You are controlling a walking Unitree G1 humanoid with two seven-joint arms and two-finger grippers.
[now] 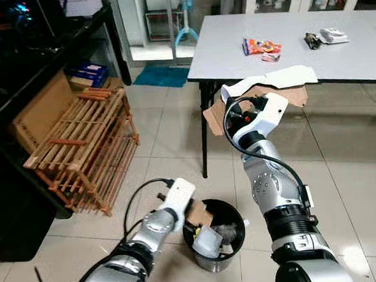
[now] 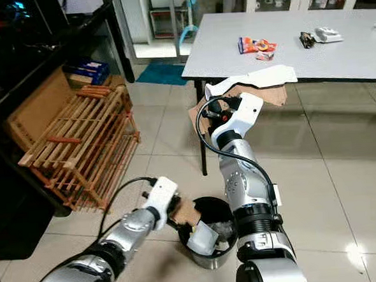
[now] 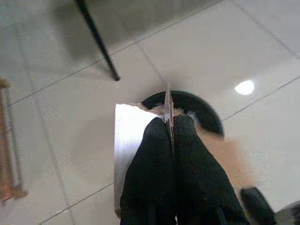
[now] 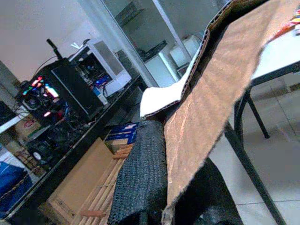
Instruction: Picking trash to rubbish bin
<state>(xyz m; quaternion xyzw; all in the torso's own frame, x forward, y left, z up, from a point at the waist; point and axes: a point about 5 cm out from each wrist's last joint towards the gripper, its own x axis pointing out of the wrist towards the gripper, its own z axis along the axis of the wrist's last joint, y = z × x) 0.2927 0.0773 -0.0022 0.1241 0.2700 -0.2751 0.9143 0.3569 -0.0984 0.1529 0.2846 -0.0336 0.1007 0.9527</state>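
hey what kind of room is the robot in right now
Probably an office or workshop room rather than a living space: a plain white table on black legs, tiled floor, and desktop computers with lit fans on a dark bench.

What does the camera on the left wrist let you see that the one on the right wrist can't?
The left wrist view alone shows the black bin on the tiled floor, with the left gripper pinching a small cardboard piece edge-on just over its rim. The right wrist view alone shows the right gripper clamping a large cardboard sheet, computers on a dark bench and a wooden rack. Both show closed black fingers on cardboard, and a black table leg.
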